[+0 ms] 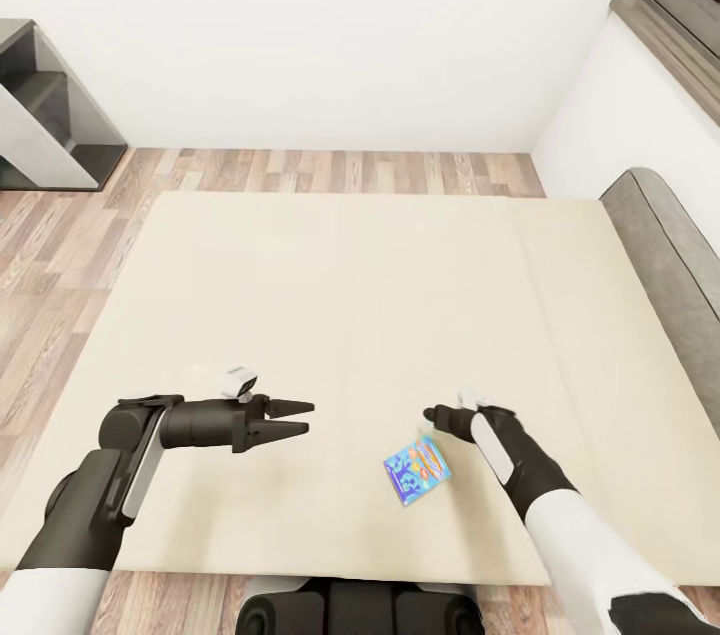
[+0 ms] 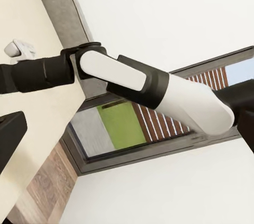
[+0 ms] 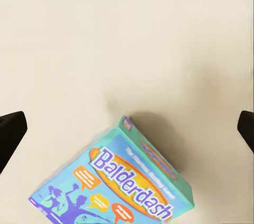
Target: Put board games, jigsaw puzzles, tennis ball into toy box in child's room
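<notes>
While the robot is standing at the side of the bed [image 1: 330,315], both arms are reaching out over the beige mattress. A small blue game box [image 1: 417,469] is lying flat on the mattress, near the edge closest to the robot. From the middle of the bed it is sitting at about 5 o'clock. In the right wrist view the box [image 3: 119,192] is showing its cover, with the word Balderdash in big letters.

The right hand [image 1: 437,415] is hanging just above the box, at about 1 o'clock from it, and it is not touching it. Its two dark fingers [image 3: 10,134] are standing wide apart at the two sides of the right wrist view, holding nothing.

The left hand [image 1: 295,418] is floating over the mattress at about 9 o'clock from the box, well apart from it. Its fingers are pointing toward the right hand and are standing wide apart, with nothing between them.

A grey headboard [image 1: 665,265] is running along the bed at 3 o'clock. Wood floor [image 1: 60,235] is showing at 9 o'clock, with a grey shelf [image 1: 45,120] standing by the white wall.
</notes>
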